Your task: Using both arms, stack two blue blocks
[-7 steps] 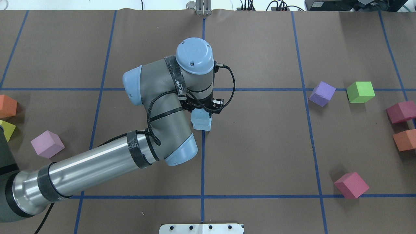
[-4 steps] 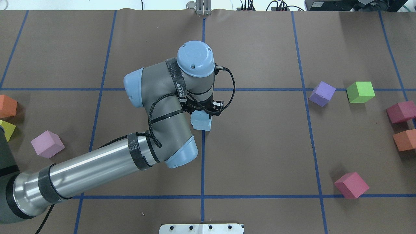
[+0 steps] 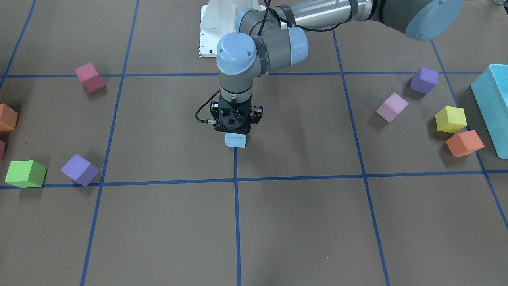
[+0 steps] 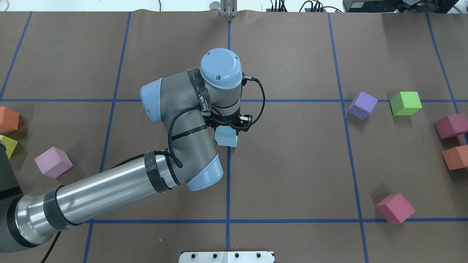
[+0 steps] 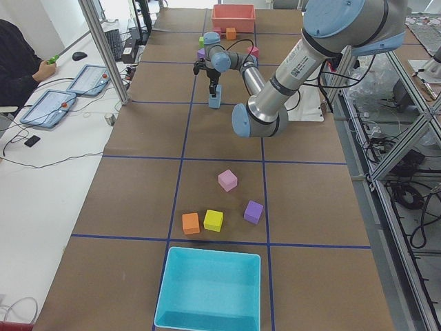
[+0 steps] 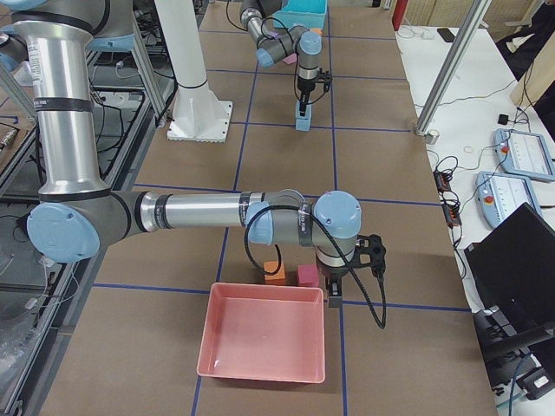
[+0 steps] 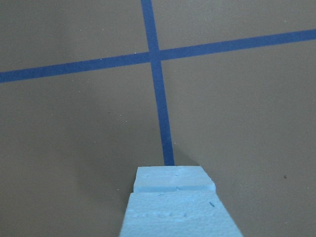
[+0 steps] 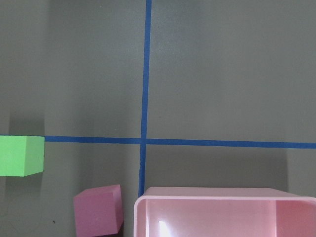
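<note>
My left gripper (image 4: 227, 128) points straight down at the table's middle, over one of the blue tape lines. It is opening around a light-blue block (image 7: 180, 217), which sits on or just above a second light-blue block (image 7: 173, 179), slightly off-square to it. From the overhead view the pair shows as one blue block (image 4: 226, 137) under the wrist, and likewise in the front view (image 3: 235, 140). My right gripper (image 6: 334, 290) hangs by the pink bin (image 6: 264, 342) at the table's right end. I cannot tell if it is open or shut.
A purple cube (image 4: 362, 105), a green cube (image 4: 405, 103) and magenta cubes (image 4: 395, 208) lie on the right. A pink cube (image 4: 53, 162), orange and yellow cubes lie on the left by the turquoise bin (image 3: 492, 103).
My left wrist has shifted slightly, seemingly downward, with the blue block still under it. The other cubes have not moved.
</note>
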`<state>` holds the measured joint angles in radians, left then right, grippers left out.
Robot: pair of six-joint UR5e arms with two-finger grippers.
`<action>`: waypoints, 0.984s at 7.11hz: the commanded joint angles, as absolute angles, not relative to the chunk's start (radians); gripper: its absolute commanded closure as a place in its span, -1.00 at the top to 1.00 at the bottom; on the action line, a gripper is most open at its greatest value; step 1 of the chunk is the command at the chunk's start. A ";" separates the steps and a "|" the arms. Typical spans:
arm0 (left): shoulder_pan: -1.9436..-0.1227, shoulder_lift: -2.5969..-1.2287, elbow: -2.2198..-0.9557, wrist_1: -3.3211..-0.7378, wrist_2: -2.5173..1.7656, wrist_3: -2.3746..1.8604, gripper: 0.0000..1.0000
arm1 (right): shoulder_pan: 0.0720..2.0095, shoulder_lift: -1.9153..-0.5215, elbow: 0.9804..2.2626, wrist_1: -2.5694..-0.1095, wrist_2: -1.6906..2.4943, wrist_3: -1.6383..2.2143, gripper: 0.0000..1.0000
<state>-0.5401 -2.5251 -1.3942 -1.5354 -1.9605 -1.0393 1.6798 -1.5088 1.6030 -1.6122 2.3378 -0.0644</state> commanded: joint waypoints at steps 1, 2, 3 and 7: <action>-0.537 -2.522 -1.396 -1.536 -1.960 -1.040 0.52 | 1.680 -1.508 1.603 -1.612 2.338 -0.064 1.00; -0.537 -2.522 -1.396 -1.536 -1.960 -1.040 0.60 | 1.680 -1.508 1.603 -1.612 2.338 -0.064 1.00; -0.537 -2.520 -1.399 -1.537 -1.960 -1.040 0.76 | 1.680 -1.508 1.603 -1.612 2.338 -0.064 1.00; -0.656 -2.419 -1.643 -1.513 -2.046 -0.962 0.95 | 1.680 -1.505 1.600 -1.612 2.335 -0.064 1.00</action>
